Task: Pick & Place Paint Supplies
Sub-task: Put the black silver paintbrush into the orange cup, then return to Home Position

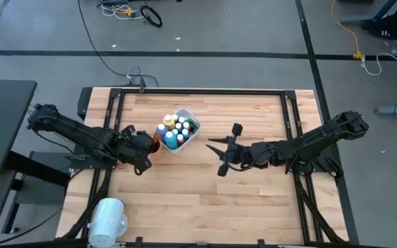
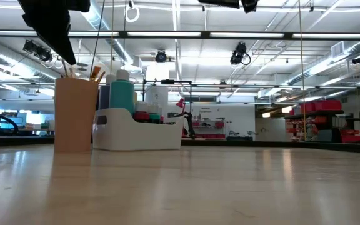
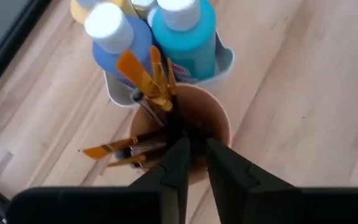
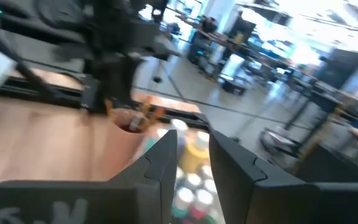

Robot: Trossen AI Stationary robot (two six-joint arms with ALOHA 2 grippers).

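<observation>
Much of the left tool (image 1: pixel 145 147) is hidden in the high view by its own arm; the left wrist view shows it directly above a tan cup (image 3: pixel 191 127), its two dark fingers (image 3: pixel 178 163) parted by a narrow gap with nothing visibly between them. Whether either tip touches a brush handle cannot be made out. The brushes (image 3: pixel 145 78) stand in the cup, dark handles down, orange-yellow bristles fanned upward; their lower ends are hidden inside the cup.

The cup stands on the bench (image 1: pixel 205 200) touching or just beside a white tub (image 2: pixel 136 132); contact cannot be confirmed. The paint bottles (image 1: pixel 176 131) fill the tub, white caps up, with blue, teal and yellow bodies visible; in the low view the tub wall hides most of each bottle.

The right tool (image 1: pixel 226 148) hovers near the bench centre, apart from the tub, fingers moderately parted and empty. Its wrist view is blurred.

A white cylinder (image 1: pixel 107 219) lies at the near left edge of the bench, partly cut off by the frame.
</observation>
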